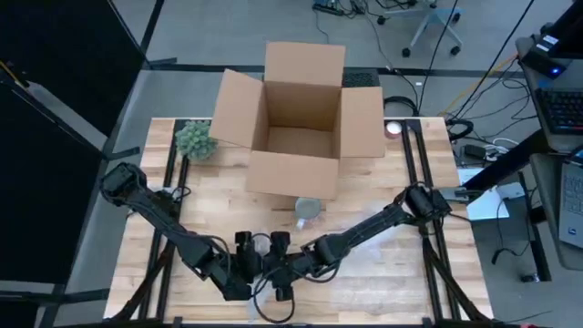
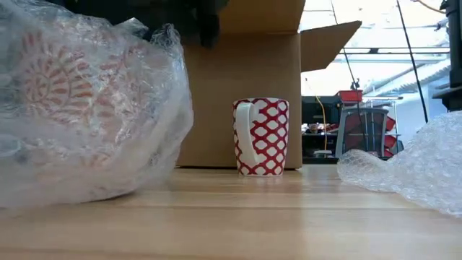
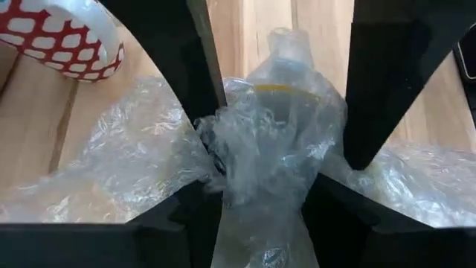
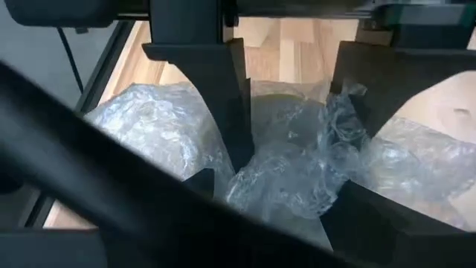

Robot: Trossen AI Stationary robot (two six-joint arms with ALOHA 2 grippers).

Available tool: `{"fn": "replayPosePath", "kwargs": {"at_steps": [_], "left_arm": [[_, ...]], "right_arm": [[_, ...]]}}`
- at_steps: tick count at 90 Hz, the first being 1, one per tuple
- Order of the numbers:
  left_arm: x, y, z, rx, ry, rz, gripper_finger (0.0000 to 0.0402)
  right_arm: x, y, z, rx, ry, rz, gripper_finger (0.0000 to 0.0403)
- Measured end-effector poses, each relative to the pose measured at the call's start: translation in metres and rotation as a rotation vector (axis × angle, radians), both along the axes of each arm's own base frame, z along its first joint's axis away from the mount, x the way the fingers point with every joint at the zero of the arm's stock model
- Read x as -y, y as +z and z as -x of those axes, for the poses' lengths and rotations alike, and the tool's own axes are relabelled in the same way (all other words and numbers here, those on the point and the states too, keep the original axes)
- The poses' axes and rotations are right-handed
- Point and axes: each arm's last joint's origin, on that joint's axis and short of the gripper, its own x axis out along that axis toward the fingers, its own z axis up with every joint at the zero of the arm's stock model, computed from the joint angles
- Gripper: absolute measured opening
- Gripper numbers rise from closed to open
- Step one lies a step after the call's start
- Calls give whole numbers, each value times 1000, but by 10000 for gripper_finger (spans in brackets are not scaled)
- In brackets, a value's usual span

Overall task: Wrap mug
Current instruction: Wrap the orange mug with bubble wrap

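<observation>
Crinkled clear bubble wrap [image 2: 86, 108] fills the near side of the low view, bunched round a mug [image 2: 54, 83] whose red-and-white swirl pattern shows dimly through the film; the bundle sits on the pale wood-plank desk [image 2: 238, 217]. Both tools meet at this bundle at the desk's front edge. Left tool [image 3: 279, 141]: dark flat fingers spread to either side of a twisted neck of film, with plastic gathered between them and pressed against one finger; a yellowish rim shows through the wrap there, but whether the fingers actually pinch it cannot be told. Right tool [image 4: 290, 149]: fingers likewise straddle the crumpled film, with the wad bulging between them; grip cannot be told. In the high view the left tool [image 1: 248, 248] and right tool [image 1: 293, 255] sit close together, nearly touching, over the glossy wrap. Beyond the tools, well apart from the bundle, a second mug [image 2: 260, 136] stands upright and bare: cylindrical, red with a white lattice pattern, white handle. It stands just in front of a brown cardboard box [image 2: 242, 94], matte, flaps folded outward; in the high view the box [image 1: 296, 118] is open at the top, with only its bare cardboard floor showing inside. A loose sheet of bubble wrap [image 2: 415, 170] lies heaped off to one side. A small green potted plant [image 1: 195, 140] sits near the box's left flap.
</observation>
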Motion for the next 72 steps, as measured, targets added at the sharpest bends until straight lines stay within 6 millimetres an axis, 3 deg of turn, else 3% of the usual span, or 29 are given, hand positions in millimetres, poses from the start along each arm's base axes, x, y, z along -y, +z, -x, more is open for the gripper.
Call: {"fn": "replayPosePath", "kwargs": {"at_steps": [26,52,72], "left_arm": [[-1,0,-1,-16,-17,10,161],[-3,-1,-2,-24,-20,14,161],[-3,10,-3,-50,-36,14,161]], "right_arm": [[-8,17,7,24,119,13,217],[-5,-20,-5,-47,105,3,217],[-5,-26,-5,-71,106,-2,217]]}}
